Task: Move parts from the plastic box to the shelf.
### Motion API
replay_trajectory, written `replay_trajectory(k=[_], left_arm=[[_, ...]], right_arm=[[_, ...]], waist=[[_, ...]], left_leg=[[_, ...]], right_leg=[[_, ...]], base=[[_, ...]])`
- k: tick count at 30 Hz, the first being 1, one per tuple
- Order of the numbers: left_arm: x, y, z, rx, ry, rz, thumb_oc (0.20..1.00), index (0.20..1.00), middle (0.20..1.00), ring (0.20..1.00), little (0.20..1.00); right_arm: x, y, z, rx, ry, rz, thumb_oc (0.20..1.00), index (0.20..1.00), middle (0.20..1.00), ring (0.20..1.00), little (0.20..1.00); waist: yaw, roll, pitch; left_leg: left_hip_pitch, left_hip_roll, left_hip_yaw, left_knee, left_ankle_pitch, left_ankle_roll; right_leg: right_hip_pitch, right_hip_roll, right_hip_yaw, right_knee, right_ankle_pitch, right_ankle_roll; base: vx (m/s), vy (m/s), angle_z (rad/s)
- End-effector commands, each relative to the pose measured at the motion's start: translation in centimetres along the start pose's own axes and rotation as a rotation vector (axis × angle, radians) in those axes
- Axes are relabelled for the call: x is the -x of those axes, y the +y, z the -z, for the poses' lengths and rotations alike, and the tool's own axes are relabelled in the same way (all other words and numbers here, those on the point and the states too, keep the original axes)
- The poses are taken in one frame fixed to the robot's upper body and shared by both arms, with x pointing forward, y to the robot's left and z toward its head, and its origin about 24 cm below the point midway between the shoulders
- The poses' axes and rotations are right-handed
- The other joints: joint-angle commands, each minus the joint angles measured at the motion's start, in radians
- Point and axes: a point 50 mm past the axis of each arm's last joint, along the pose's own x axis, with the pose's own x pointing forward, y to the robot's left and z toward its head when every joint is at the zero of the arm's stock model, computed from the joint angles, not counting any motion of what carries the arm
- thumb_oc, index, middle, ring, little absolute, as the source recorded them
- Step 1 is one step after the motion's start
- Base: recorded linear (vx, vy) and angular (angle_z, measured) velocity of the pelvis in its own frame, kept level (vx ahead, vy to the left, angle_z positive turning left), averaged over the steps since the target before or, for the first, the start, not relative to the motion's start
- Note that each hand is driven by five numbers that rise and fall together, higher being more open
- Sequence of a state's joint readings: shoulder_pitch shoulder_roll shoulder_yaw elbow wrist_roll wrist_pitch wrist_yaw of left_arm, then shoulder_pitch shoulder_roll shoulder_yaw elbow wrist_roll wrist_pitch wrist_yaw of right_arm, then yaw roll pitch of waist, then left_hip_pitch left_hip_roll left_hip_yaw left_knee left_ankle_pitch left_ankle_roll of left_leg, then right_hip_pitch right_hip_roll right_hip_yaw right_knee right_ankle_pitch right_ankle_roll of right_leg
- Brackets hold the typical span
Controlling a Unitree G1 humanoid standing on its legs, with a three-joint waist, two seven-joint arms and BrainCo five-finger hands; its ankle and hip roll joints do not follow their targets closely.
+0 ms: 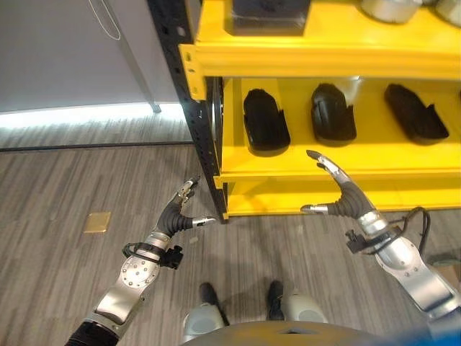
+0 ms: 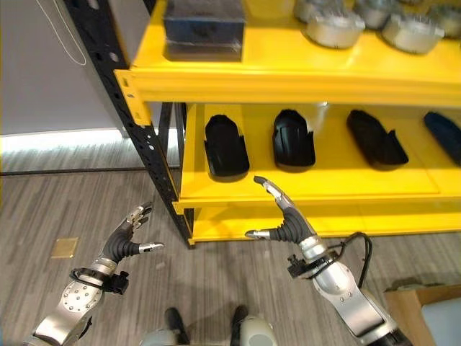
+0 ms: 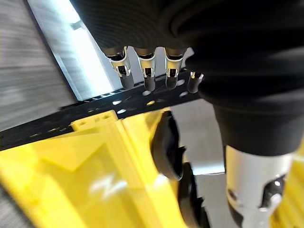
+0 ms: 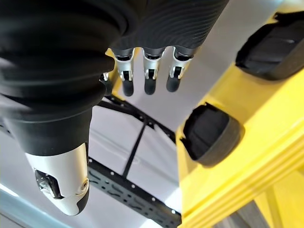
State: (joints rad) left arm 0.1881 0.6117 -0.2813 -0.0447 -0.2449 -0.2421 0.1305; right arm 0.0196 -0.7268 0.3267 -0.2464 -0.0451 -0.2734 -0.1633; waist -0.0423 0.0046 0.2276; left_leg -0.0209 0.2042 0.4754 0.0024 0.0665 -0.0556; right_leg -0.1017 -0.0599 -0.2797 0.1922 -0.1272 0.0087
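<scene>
Four black moulded parts point(image 1: 265, 119) point(image 1: 332, 112) point(image 1: 414, 112) lie side by side on the middle yellow shelf point(image 1: 310, 167). My right hand point(image 1: 344, 196) is raised just in front of that shelf's front edge, below the second part from the left, fingers straight and thumb spread, holding nothing. My left hand point(image 1: 178, 211) hovers lower over the floor, left of the rack's black post point(image 1: 193, 108), open and empty as well. The wrist views show straight fingers point(image 3: 147, 71) point(image 4: 149, 71) with the black parts point(image 4: 209, 134) beyond.
The top yellow shelf point(image 2: 288, 68) carries a dark block point(image 2: 203, 27) and several silver round parts point(image 2: 335, 27). A cardboard box corner point(image 2: 425, 310) shows at the lower right. Grey wood floor point(image 1: 72, 187) stretches to the left, with a tan patch point(image 1: 97, 221).
</scene>
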Motion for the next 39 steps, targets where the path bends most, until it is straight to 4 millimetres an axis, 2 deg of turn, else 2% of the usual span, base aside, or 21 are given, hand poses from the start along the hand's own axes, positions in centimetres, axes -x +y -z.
replay_trajectory(k=[1,2,4,6,7,11,12,16,19,24,27,29,32,35,39], left_arm=[[-1.0,0.7,-2.3,0.019,-0.126,-0.045,1.0,1.0,1.0,1.0,1.0],[-0.9,0.6,-2.2,0.027,-0.108,-0.063,1.0,1.0,1.0,1.0,1.0],[-0.9,0.6,-2.1,0.034,-0.105,-0.06,1.0,1.0,1.0,1.0,1.0],[-0.9,0.4,-2.0,0.027,-0.101,-0.036,1.0,1.0,1.0,1.0,1.0],[-0.9,0.0,-1.9,0.03,-0.102,-0.003,1.0,1.0,1.0,1.0,1.0],[-0.6,0.0,-1.8,0.006,-0.104,0.046,1.0,1.0,1.0,1.0,1.0],[-0.7,0.0,-1.7,-0.006,-0.095,0.06,1.0,1.0,1.0,1.0,1.0],[-0.9,-0.4,-1.4,-0.019,-0.065,0.1,1.0,1.0,1.0,1.0,1.0],[-0.9,-0.6,-1.3,-0.03,-0.056,0.127,1.0,1.0,1.0,1.0,1.0],[-0.6,0.0,-1.2,-0.053,-0.045,0.154,1.0,1.0,1.0,1.0,1.0],[-0.9,0.3,-1.8,-0.059,-0.067,0.156,1.0,1.0,1.0,1.0,1.0],[-1.7,0.9,-2.6,-0.075,-0.103,0.138,1.0,1.0,1.0,1.0,1.0],[-2.5,1.4,-3.5,-0.091,-0.144,0.136,1.0,1.0,1.0,1.0,1.0],[-2.8,1.6,-4.0,-0.107,-0.166,0.146,1.0,1.0,1.0,1.0,1.0],[-2.9,2.2,-4.4,-0.119,-0.177,0.127,1.0,1.0,1.0,1.0,1.0]], right_arm=[[-1.6,-0.7,-3.1,0.065,-0.23,0.046,1.0,1.0,1.0,1.0,1.0],[-1.8,-0.8,-3.6,0.091,-0.264,0.012,1.0,1.0,1.0,1.0,1.0],[-1.8,-0.8,-3.7,0.107,-0.266,-0.01,1.0,1.0,1.0,1.0,1.0],[-1.7,-0.9,-3.7,0.165,-0.261,-0.058,1.0,1.0,1.0,1.0,1.0],[-1.9,-0.9,-3.6,0.211,-0.25,-0.089,1.0,1.0,1.0,1.0,1.0],[-2.3,-1.1,-2.9,0.279,-0.242,-0.113,1.0,1.0,1.0,1.0,1.0],[-2.5,-1.1,-2.8,0.312,-0.237,-0.129,1.0,1.0,1.0,1.0,1.0],[-2.8,-1.0,-2.0,0.374,-0.201,-0.156,1.0,1.0,1.0,1.0,1.0],[-3.3,-1.1,-1.5,0.412,-0.168,-0.187,1.0,1.0,1.0,1.0,1.0],[-3.9,-1.8,-1.1,0.488,-0.123,-0.182,1.0,1.0,1.0,1.0,1.0],[-5.2,-2.6,-1.0,0.525,-0.113,-0.129,1.0,1.0,1.0,1.0,1.0],[-7.2,-3.7,-1.1,0.574,-0.102,-0.08,1.0,1.0,1.0,1.0,1.0],[-9.2,-4.8,-1.1,0.652,-0.074,-0.076,1.0,1.0,1.0,1.0,1.0],[-9.8,-5.6,-0.3,0.727,0.004,-0.122,1.0,1.0,1.0,1.0,1.0],[-9.6,-6.6,1.2,0.773,0.101,-0.166,1.0,1.0,1.0,1.0,1.0]], waist=[[0.008,-0.041,-0.009],[0.009,-0.039,-0.009],[0.005,-0.038,-0.007],[-0.012,-0.035,-0.005],[-0.012,-0.033,-0.003],[-0.001,-0.038,-0.006],[0.006,-0.038,-0.01],[0.021,-0.047,-0.008],[0.032,-0.046,-0.009],[0.068,-0.053,0.002],[0.09,-0.053,0.027],[0.108,-0.053,0.063],[0.129,-0.047,0.109],[0.142,-0.042,0.139],[0.146,-0.04,0.17]], left_leg=[[-0.009,-0.009,-0.036,0.05,-0.059,-0.012],[-0.013,0.006,-0.04,0.053,-0.06,-0.027],[-0.021,0.017,-0.02,0.058,-0.048,-0.027],[-0.009,0.039,0.048,0.067,-0.044,-0.033],[-0.008,0.055,0.061,0.094,-0.043,-0.036],[-0.002,0.03,0.03,0.153,-0.128,-0.008],[0.002,0.016,0.016,0.133,-0.126,-0.009],[-0.006,0.013,-0.016,0.157,-0.13,-0.007],[0.0,0.001,-0.025,0.137,-0.124,-0.01],[0.003,-0.006,-0.036,0.112,-0.111,-0.008],[-0.019,-0.002,-0.045,0.114,-0.104,-0.015],[-0.052,0.003,-0.057,0.119,-0.095,-0.024],[-0.09,0.007,-0.074,0.119,-0.082,-0.035],[-0.112,0.01,-0.081,0.124,-0.073,-0.041],[-0.131,0.021,-0.075,0.145,-0.07,-0.045]], right_leg=[[0.114,-0.056,-0.019,-0.055,0.002,0.085],[0.139,-0.062,-0.018,-0.076,-0.005,0.086],[0.141,-0.064,-0.027,-0.081,0.0,0.082],[0.148,-0.066,-0.056,-0.093,0.003,0.08],[0.14,-0.064,-0.063,-0.087,0.003,0.075],[0.114,-0.072,-0.062,-0.05,-0.012,0.074],[0.109,-0.072,-0.066,-0.04,-0.012,0.078],[0.121,-0.073,-0.058,-0.032,-0.012,0.074],[0.119,-0.078,-0.056,-0.034,-0.006,0.084],[0.102,-0.09,-0.075,-0.027,0.004,0.1],[0.075,-0.088,-0.089,-0.014,0.001,0.099],[0.034,-0.086,-0.095,0.009,-0.005,0.095],[-0.01,-0.083,-0.103,0.031,-0.009,0.091],[-0.032,-0.085,-0.108,0.048,-0.011,0.088],[-0.057,-0.092,-0.117,0.073,-0.011,0.082]], base=[[-0.05,-0.151,-0.11],[-0.05,-0.139,-0.07],[-0.05,-0.086,-0.07],[-0.13,-0.063,0.01],[-0.16,-0.025,0.11],[-0.09,0.04,0.11],[-0.01,0.096,-0.04],[0.04,0.065,0.08],[0.03,0.089,0.07],[0.04,0.012,0.18],[-0.08,-0.048,0.3],[-0.2,-0.081,0.22],[-0.21,-0.075,0.21],[-0.12,-0.039,0.13],[-0.08,-0.027,0.05]])
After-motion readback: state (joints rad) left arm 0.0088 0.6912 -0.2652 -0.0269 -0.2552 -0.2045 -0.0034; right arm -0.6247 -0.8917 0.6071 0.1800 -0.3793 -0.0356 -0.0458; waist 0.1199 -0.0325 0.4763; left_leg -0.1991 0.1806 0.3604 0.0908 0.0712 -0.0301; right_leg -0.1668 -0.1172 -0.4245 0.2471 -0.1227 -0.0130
